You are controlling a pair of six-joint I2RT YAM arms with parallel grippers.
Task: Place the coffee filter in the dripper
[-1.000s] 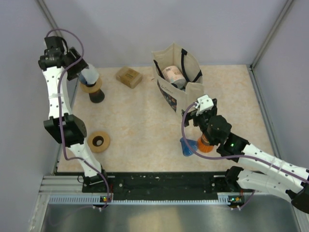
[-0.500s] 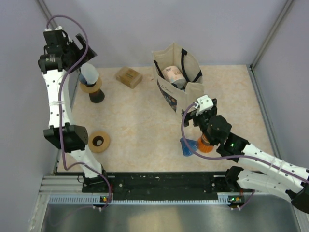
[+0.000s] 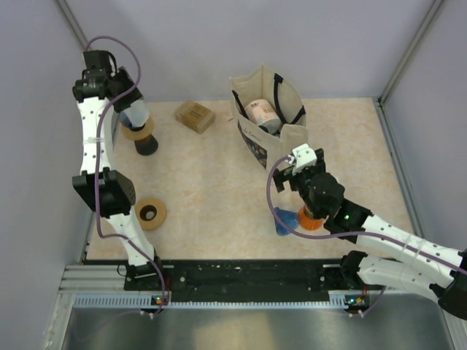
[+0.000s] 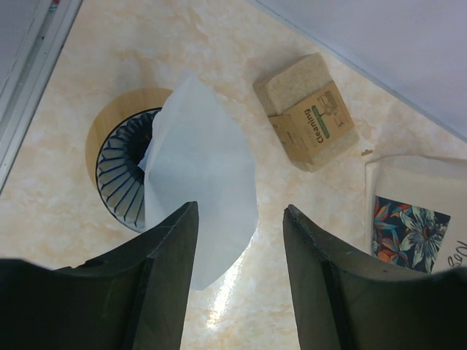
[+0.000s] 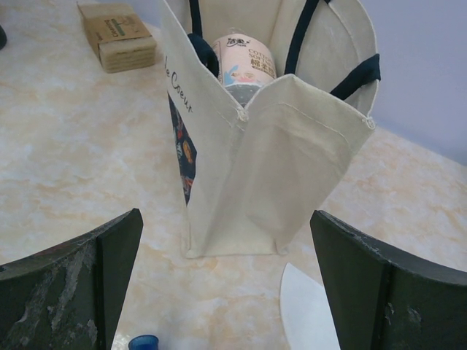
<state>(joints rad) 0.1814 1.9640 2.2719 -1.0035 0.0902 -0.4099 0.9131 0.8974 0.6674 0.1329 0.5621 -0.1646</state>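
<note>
A white paper coffee filter (image 4: 201, 182) stands tilted in the black ribbed dripper (image 4: 117, 186), which has a round wooden collar. The filter leans out over the dripper's right rim. My left gripper (image 4: 241, 211) is half open and closing at the top of the filter. From above, the dripper (image 3: 140, 133) with the filter (image 3: 136, 115) sits at the far left, under my left gripper (image 3: 122, 102). My right gripper (image 5: 226, 215) is wide open and empty, raised in front of the tote bag (image 5: 255, 168). It also shows in the top view (image 3: 288, 179).
A brown cleaning-block box (image 3: 195, 115) lies to the right of the dripper. The canvas tote bag (image 3: 266, 117) holds a packaged roll. A wooden ring (image 3: 149, 213) lies at the near left. A blue cone (image 3: 283, 219) and an orange piece (image 3: 311, 219) sit under my right arm. A white paper piece (image 5: 310, 310) lies below my right gripper.
My left wrist has swung a little right. The filter stays in the dripper. My right arm has shifted slightly left.
</note>
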